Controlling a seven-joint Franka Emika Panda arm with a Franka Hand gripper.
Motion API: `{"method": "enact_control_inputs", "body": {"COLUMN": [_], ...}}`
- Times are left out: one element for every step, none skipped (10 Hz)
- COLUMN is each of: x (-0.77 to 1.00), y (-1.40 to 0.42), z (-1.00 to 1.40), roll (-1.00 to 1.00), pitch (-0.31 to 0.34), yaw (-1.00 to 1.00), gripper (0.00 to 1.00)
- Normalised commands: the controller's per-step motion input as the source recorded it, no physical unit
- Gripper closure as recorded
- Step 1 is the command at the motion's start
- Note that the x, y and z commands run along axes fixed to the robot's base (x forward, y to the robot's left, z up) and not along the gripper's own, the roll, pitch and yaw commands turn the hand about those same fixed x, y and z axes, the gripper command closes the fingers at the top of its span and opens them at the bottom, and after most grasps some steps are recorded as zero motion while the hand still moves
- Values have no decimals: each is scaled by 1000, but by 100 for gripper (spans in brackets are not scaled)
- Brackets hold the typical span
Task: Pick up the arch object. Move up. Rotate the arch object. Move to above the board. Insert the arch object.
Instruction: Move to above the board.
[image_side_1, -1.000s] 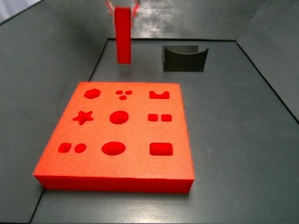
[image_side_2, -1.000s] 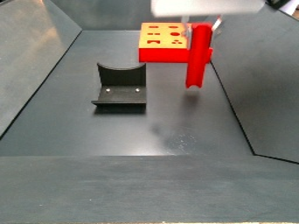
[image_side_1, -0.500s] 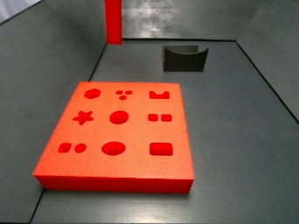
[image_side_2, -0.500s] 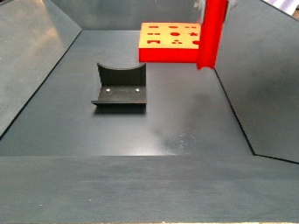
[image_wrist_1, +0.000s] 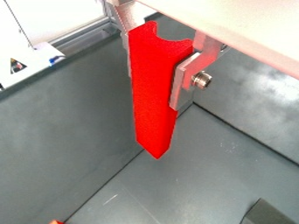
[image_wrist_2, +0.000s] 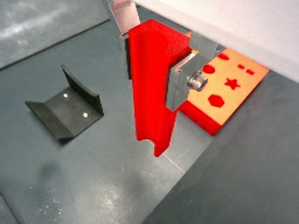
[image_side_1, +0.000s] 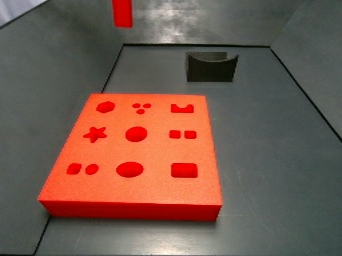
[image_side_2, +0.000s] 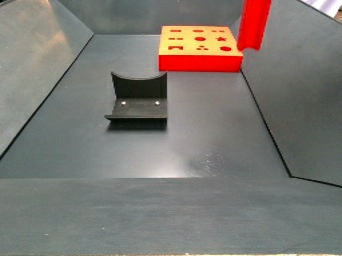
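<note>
The arch object (image_wrist_1: 151, 96) is a tall bright red bar with a curved notch at its upper end. It hangs upright between the silver fingers (image_wrist_1: 187, 77) of my gripper (image_wrist_1: 149, 59), which is shut on it. In both wrist views it is well above the dark floor, seen again as the arch object (image_wrist_2: 152, 87) in my gripper (image_wrist_2: 153, 66). In the side views only its lower end shows at the frame's top, as the arch object (image_side_1: 122, 12) and the arch object (image_side_2: 254, 24); the gripper itself is out of those views. The board (image_side_1: 134, 156) lies flat on the floor, its top cut with shaped recesses.
The dark fixture (image_side_2: 135, 99) stands on the floor a short way from the board (image_side_2: 201, 49); it also shows as the fixture (image_side_1: 211, 65) near the back wall and the fixture (image_wrist_2: 68, 105) below the gripper's side. Sloped grey walls enclose the floor.
The arch object has risen steadily with the gripper: a second ago its whole length showed in the side views, now only its lower tip remains at the top edge.
</note>
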Motion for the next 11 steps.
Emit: {"method": "enact_control_inputs", "body": {"x": [-3, 6, 375, 379, 392, 409, 408, 414, 428, 438, 453], "y": [-7, -7, -1000, -1000, -1000, -1000, -1000, -1000, -1000, -1000, -1000], "z": [378, 214, 189, 180, 176, 182, 184, 187, 188, 195, 202], "roll": [107, 107, 97, 96, 59, -33, -23, 16, -12, 8, 11], "pitch": [87, 93, 18, 17, 56, 89, 100, 117, 119, 130, 140], "yaw": [32, 33, -65, -56, -31, -16, -9, 6, 3, 9, 9], "gripper": [100, 100, 100, 100, 100, 100, 100, 100, 100, 100, 100]}}
